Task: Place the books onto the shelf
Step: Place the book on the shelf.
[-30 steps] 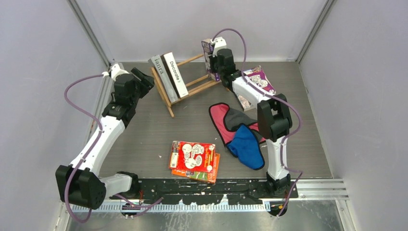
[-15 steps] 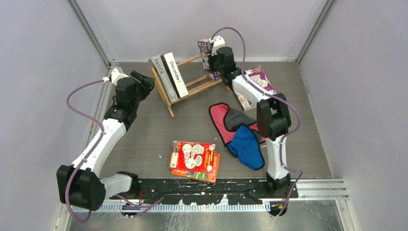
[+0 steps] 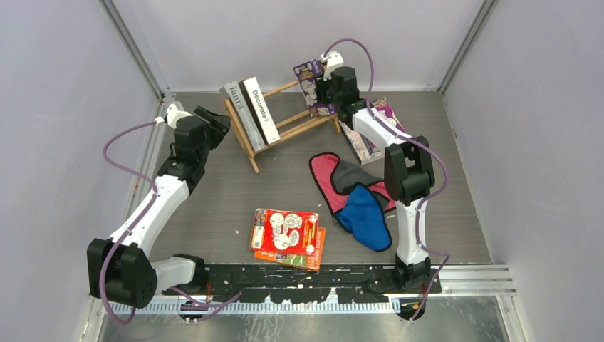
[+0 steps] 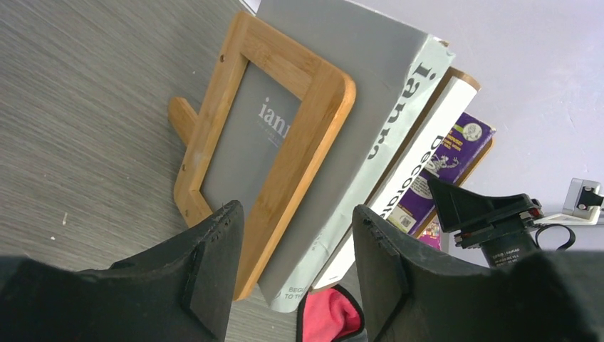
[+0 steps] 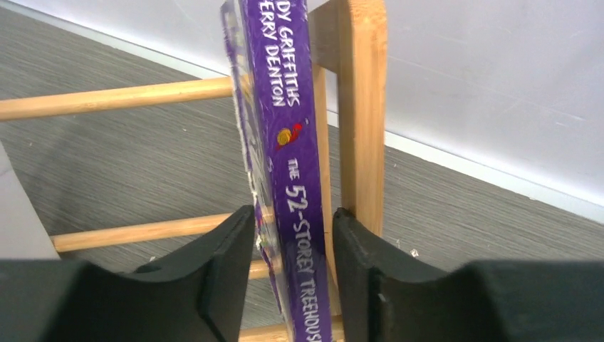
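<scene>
Purple paperback point(image 5: 285, 85), thin, light and likely floppy, stands between the jaws of the right gripper point(image 5: 292, 214), just beside an end post of the wooden rack point(image 5: 360, 107); pinched or merely flanked, the view cannot tell. A hold low across the spine suits it. The left gripper point(image 4: 298, 210) hangs spread, empty

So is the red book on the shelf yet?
No, the red book lies flat on the table, apart from the wooden shelf.

A dark grey wood-grain tabletop point(image 3: 214, 192) is enclosed on three sides by plain pale lilac-grey walls point(image 3: 235, 35), joined at the far corners by aluminium posts point(image 3: 135, 50), and is evenly lit, with a metal rail point(image 3: 474, 278) fixed along its near edge.
</scene>
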You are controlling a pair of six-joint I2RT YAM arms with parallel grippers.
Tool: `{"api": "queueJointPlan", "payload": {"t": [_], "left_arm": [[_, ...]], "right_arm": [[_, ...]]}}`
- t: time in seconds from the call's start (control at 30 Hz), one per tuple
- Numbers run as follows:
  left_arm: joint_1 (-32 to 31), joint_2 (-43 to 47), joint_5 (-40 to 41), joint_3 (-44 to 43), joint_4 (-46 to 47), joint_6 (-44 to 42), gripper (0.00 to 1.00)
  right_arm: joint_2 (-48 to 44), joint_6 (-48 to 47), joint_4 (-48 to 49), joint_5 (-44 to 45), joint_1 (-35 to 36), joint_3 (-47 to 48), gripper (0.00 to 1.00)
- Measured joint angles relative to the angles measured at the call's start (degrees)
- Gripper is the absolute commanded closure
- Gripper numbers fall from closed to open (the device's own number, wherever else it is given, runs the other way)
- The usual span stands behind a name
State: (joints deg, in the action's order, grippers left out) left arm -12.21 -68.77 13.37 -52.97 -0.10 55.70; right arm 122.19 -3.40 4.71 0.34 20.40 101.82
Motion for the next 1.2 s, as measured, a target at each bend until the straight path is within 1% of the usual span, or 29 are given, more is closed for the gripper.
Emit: {"api": "queueJointPlan", "payload": {"t": [0.07, 0.2, 0.4, 0.63, 0.97, 1.2], "left_arm": [[0.0, 0.0, -0.02, 0.55, 0.17, 0.26, 0.42], [0.0, 0.0, -0.02, 0.87, 0.33, 0.74, 0.43], [0.0, 0.02, -0.37, 0.98, 0.59, 0.92, 0.43], [0.0, 0.55, -0.55, 1.81, 0.57, 0.9, 0.43], [0.0, 1.88, -0.57, 2.03, 0.59, 0.87, 0.43], [0.0, 2.67, -0.61, 3.1, 0.15, 0.68, 0.43]], "right_arm": [[0.09, -0.33, 0.04, -0.02, 0.13, 0.0, 0.43], [0.07, -0.39, 0.94, -0.17, 0.22, 0.0, 0.42], [-0.13, -0.42, 1.75, 0.0, 0.33, -0.44, 0.41], [-2.47, -0.57, 2.64, 1.09, 0.39, -2.82, 0.42], [-4.2, -1.68, 3.45, 6.23, -0.09, -3.13, 0.42], [-7.96, -1.64, 3.98, 6.49, -0.15, -6.56, 0.42]]}}
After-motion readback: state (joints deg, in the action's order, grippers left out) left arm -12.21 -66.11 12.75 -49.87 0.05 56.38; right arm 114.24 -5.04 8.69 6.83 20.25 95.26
